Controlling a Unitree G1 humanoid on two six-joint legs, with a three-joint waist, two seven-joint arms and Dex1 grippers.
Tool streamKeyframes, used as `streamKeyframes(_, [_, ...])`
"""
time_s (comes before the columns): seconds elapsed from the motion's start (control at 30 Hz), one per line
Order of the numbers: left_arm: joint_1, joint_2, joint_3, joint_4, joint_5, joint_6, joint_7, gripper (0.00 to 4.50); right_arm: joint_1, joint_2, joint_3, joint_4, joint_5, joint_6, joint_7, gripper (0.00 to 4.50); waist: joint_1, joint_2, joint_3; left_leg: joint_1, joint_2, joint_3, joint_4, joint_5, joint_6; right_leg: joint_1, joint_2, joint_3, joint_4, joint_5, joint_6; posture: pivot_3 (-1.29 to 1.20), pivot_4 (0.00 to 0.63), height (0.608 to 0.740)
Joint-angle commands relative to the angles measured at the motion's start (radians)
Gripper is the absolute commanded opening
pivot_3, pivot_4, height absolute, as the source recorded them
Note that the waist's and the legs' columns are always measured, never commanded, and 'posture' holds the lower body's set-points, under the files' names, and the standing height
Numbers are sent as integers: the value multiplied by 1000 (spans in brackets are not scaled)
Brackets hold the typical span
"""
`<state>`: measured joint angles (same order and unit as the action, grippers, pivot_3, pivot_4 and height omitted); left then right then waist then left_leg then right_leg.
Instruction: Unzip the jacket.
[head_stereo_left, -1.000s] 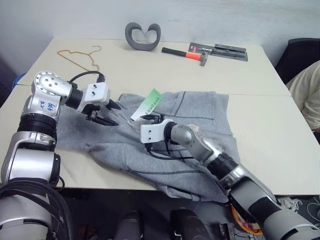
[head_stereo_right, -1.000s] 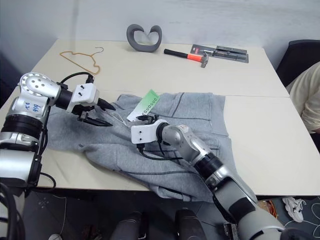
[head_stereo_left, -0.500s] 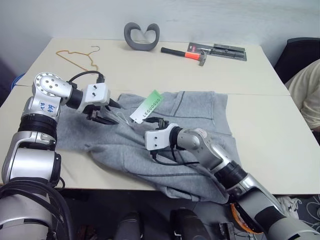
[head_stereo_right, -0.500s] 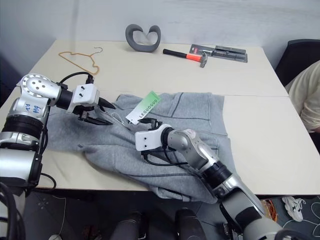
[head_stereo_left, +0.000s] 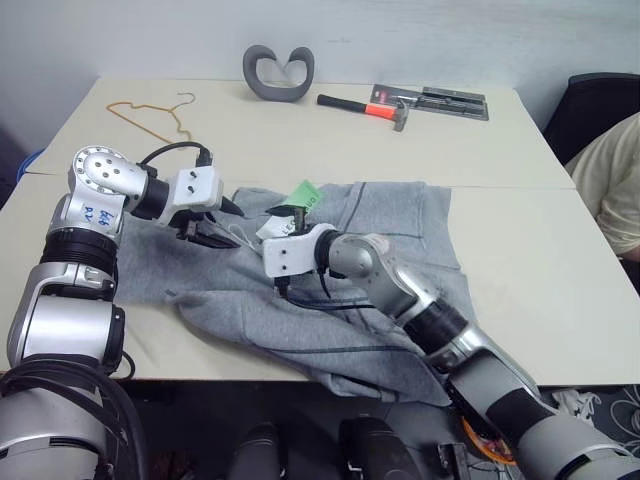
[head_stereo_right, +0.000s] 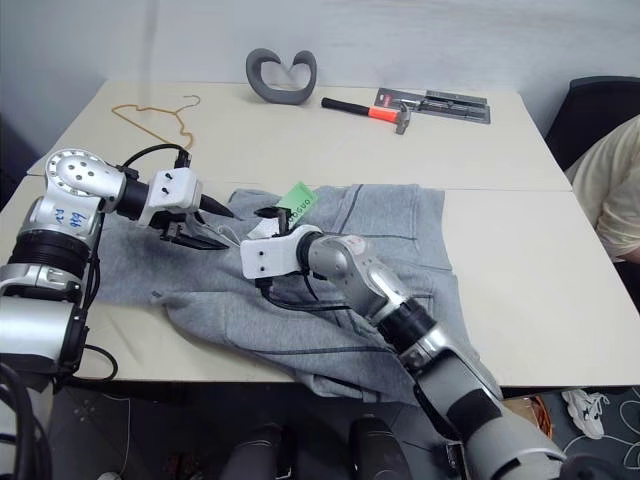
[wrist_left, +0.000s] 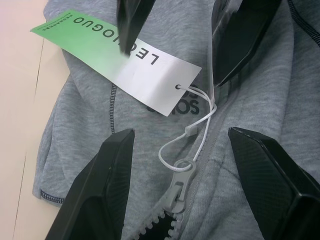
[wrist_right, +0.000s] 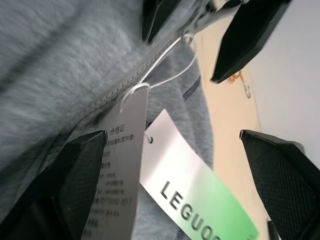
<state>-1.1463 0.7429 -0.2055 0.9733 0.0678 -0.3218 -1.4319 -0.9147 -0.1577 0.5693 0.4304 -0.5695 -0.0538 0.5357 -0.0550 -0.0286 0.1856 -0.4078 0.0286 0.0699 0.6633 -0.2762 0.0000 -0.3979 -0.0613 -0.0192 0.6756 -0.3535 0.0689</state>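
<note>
Light-grey fleece zip-up jacket (head_stereo_left: 340, 290) flat on beige bench (head_stereo_left: 520, 250); grey zipper slider (wrist_left: 181, 186) near top, barely unzipped. Left gripper (wrist_left: 182, 150) part open and right gripper (wrist_right: 170, 165) wide, empty, flanking slider.

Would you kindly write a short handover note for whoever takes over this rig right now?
Left gripper: open, straddling the zipper pull, holding nothing.
Right gripper: open, beside the paper tags, holding nothing.
The jacket lies spread on the table, collar end between the two grippers; the tags hang from the pull by a white cord.
Done: the zip looks barely parted just below the pull.
Left: grip the pull, hold the collar, draw the zip down.
</note>
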Motion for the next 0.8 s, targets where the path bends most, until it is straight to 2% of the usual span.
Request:
streamKeyframes(0.03, [-13,4,20,-18,-4,1,4,3151,-51,29,6,111,-12,-56,-58,4448,0,0,0,0,0,0,0,0,0,0,0,0,0,0,0,0,150,740])
streamKeyframes(0.07, [-13,3,20,-18,-4,2,5,3151,-64,35,6,146,-13,-67,-70,4448,-1,0,0,0,0,0,0,0,0,0,0,0,0,0,0,0,150,740])
streamKeyframes(0.17, [-15,2,20,-16,-1,3,11,3151,-90,52,-4,212,1,-94,-95,3882,-2,0,0,1,0,0,0,0,0,0,0,0,1,0,0,0,150,740])
streamKeyframes(0.47, [-5,-9,6,54,36,-19,64,3151,-63,47,-32,180,29,-92,-86,930,-2,0,0,1,0,1,0,0,-1,0,0,0,1,0,0,0,150,740])
streamKeyframes(0.5, [-2,-11,-1,75,52,-28,81,3151,-50,44,-34,162,32,-88,-77,454,-2,0,0,1,0,1,0,0,-1,0,0,0,1,0,0,0,150,740])
streamKeyframes(0.53, [1,-14,-9,99,69,-38,101,3151,-35,39,-36,138,33,-83,-68,220,-1,0,0,1,0,0,0,0,-1,0,0,0,1,0,0,0,150,740])
streamKeyframes(0.57, [4,-18,-16,123,85,-44,120,3151,-19,33,-39,110,35,-76,-59,99,-1,0,0,1,0,0,0,0,0,0,0,0,1,0,0,0,150,740])
streamKeyframes(0.8, [7,-29,-27,233,145,-51,202,3151,65,-8,-64,-95,50,7,9,99,0,0,0,1,0,1,0,0,0,0,0,0,1,0,0,0,150,740])
